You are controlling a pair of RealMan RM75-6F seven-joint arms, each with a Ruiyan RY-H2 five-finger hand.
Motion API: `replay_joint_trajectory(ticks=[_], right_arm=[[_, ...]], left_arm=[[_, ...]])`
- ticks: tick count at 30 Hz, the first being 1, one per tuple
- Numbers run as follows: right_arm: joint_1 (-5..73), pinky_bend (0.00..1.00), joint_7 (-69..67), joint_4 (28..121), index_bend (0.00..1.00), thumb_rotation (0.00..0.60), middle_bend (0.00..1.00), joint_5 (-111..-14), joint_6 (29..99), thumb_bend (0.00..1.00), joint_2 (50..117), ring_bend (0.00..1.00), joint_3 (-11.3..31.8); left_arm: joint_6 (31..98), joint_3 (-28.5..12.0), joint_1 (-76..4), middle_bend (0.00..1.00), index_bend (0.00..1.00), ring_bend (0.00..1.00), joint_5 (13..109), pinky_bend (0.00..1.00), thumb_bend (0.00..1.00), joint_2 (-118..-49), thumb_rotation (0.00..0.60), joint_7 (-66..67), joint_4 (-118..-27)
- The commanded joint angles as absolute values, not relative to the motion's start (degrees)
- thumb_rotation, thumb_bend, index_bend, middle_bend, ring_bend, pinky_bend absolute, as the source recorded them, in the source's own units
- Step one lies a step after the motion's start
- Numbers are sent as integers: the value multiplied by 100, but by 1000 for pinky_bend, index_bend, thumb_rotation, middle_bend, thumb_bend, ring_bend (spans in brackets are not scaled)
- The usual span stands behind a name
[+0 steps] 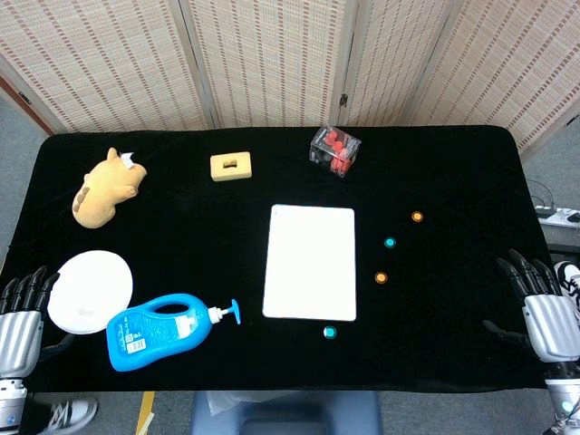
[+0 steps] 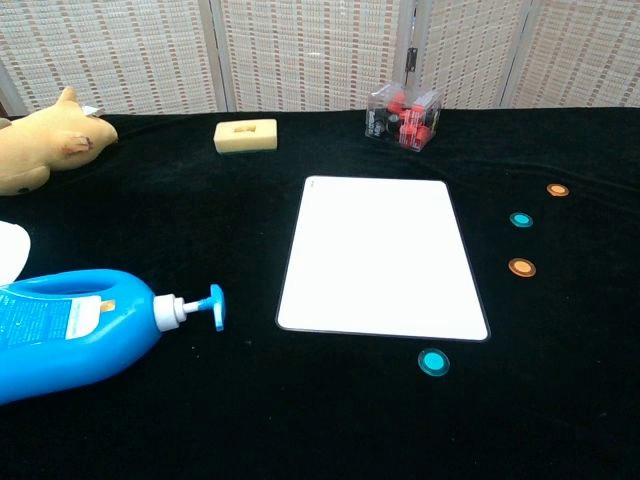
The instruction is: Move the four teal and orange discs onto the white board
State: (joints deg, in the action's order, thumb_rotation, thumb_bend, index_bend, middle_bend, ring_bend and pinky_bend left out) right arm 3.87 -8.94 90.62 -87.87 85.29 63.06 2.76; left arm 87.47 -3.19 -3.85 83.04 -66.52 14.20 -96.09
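Currently all four discs lie off the board (image 1: 310,262).
Orange discs (image 1: 417,217) (image 1: 381,277) and teal discs (image 1: 390,243) (image 1: 330,333) rest toward the tabletop's right edge; left hand (image 1: 20,313) and right hand (image 1: 544,308) are released at the front corners.

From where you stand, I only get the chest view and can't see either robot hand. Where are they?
Observer: In the head view the left robot hand sits at the table's near left corner, beside the white plate, fingers apart, holding nothing.
Operator: And the right one?
Observer: The right robot hand is at the near right edge, also empty, to the right of the four discs.
Operator: Which disc is closest to it?
Observer: Probably the lower orange disc; the teal disc below the board lies farther left.
Operator: My view cuts the plate. Anything on it?
Observer: Nothing; the blue bottle lies just beside it.
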Motion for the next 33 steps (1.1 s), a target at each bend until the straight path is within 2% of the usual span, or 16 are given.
replay_joint_trajectory(ticks=[1,12,16,23,29,33], right_arm=[[396,0,-964,9065,133,600,55,-8786,8503,168,6289,102,274],[594,0,-1033,9159,133,600,55,-9105,8314,168,6199,102,201],[838,0,-815,9275,179,600,55,-9471,8093,168,6196,102,127],[1530,0,-139,9649,364,600,73,-10142,7279,171,6344,101,10],[1995,0,364,9774,378,600,73,-10206,6593,170,6713,55,25],[2323,0,752,9689,378,600,64,-10089,6080,171,7194,16,87]], left_arm=[[8740,-320,-387,51,127,84,8307,0,164,-6659,600,1424,-9600],[8677,-291,-392,50,127,85,8299,0,164,-6629,600,1447,-9645],[8691,-284,-395,50,127,84,8342,0,164,-6602,600,1462,-9676],[8736,-282,-377,51,127,84,8382,0,164,-6586,600,1438,-9709],[8736,-263,-360,51,127,85,8384,0,164,-6602,600,1418,-9685],[8758,-241,-319,50,127,85,8370,0,164,-6598,600,1363,-9656]])
